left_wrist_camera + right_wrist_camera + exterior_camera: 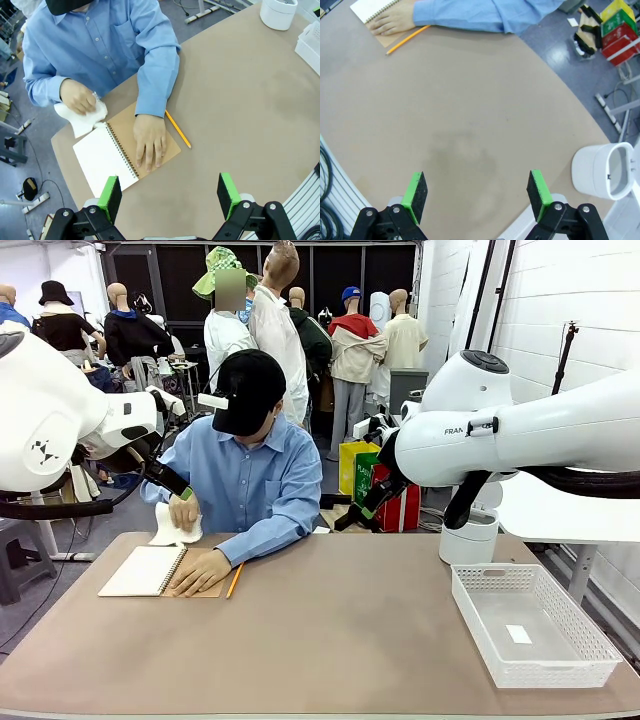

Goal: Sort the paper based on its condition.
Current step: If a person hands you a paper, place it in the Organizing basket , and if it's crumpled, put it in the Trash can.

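**While the person crumpled, both arms waited empty**

While the person's hand (77, 96) scrunched the paper (80, 116) at the table's (330, 640) far left edge beside the notebook (107, 160), your left gripper (170, 197) and right gripper (476, 192) hung high, jaws apart, holding nothing. Reach too soon and you risked striking that hand. Misjudge the sheet's condition and it could land wrongly in the basket (585, 665) or bin (607, 170).

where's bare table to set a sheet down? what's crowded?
Free: the wide middle of the table, bordered by the pencil and notebook on one side and the white mesh basket and white bin on the other. Crowded: the far corner by the notebook, where the person's hand presses it and the other crumples paper.
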`<action>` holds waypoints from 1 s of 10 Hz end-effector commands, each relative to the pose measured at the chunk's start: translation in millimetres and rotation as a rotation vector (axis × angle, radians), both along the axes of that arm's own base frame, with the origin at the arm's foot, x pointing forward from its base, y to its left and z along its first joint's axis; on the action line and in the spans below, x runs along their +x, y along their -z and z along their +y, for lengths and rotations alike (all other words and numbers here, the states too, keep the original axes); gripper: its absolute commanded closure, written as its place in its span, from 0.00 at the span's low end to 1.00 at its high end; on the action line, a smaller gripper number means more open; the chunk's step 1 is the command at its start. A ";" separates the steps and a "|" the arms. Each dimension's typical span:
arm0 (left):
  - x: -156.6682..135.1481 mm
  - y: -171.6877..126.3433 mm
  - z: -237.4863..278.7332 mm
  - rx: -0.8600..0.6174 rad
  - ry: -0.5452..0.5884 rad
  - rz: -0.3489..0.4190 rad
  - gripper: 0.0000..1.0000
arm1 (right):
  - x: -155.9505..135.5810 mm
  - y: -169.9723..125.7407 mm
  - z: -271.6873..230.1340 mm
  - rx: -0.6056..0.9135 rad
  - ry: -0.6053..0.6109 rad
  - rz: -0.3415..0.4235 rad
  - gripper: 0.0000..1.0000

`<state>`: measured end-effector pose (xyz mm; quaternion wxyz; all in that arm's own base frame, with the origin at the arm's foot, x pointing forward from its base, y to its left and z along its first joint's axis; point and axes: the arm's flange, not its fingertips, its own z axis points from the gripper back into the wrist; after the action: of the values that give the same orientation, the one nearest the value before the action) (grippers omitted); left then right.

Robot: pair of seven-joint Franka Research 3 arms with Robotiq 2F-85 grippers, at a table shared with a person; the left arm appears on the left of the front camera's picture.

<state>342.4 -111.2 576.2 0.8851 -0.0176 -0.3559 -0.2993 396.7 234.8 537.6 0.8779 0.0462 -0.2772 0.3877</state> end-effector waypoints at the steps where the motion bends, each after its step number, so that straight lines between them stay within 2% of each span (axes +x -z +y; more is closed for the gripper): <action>1: 0.0 -0.6 0.8 -0.002 -0.001 -0.002 0.00 | 0.2 0.0 0.1 -0.005 0.003 -0.002 0.00; 10: 0.0 -0.6 0.8 -0.002 -0.001 -0.002 0.00 | 0.2 0.0 0.1 -0.005 0.003 -0.002 0.00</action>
<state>342.4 -111.2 576.2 0.8851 -0.0176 -0.3559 -0.2993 396.7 234.8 537.6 0.8779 0.0462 -0.2772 0.3877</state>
